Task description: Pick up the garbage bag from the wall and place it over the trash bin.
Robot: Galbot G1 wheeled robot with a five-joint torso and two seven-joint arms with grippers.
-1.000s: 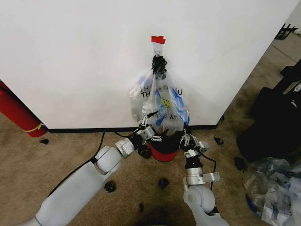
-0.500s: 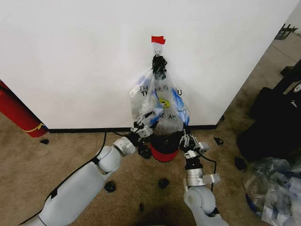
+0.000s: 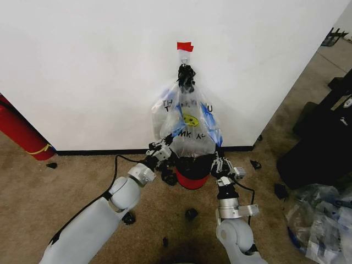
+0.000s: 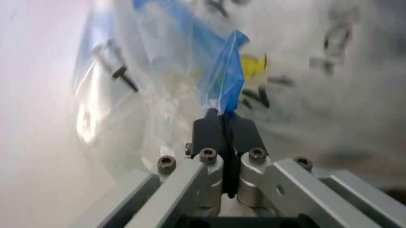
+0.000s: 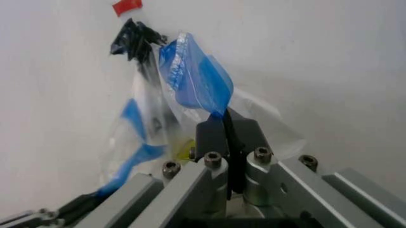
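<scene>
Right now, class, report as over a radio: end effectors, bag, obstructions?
Left end effector shut on garbage bag. Right end effector likewise. Bag on wall hook, above trash bin. Smiley printed on bag.

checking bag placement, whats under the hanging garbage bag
The trash bin stands on the carpet right under the garbage bag, against the wall. Bag plastic and both grippers cover the bin's rim; its inside cannot be seen.

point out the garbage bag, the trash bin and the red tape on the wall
garbage bag (image 3: 204, 113): head view, blue printed patch on its right side
trash bin (image 3: 192, 178): head view, red lower band
red tape (image 3: 185, 47): head view, middle of the strip
</scene>
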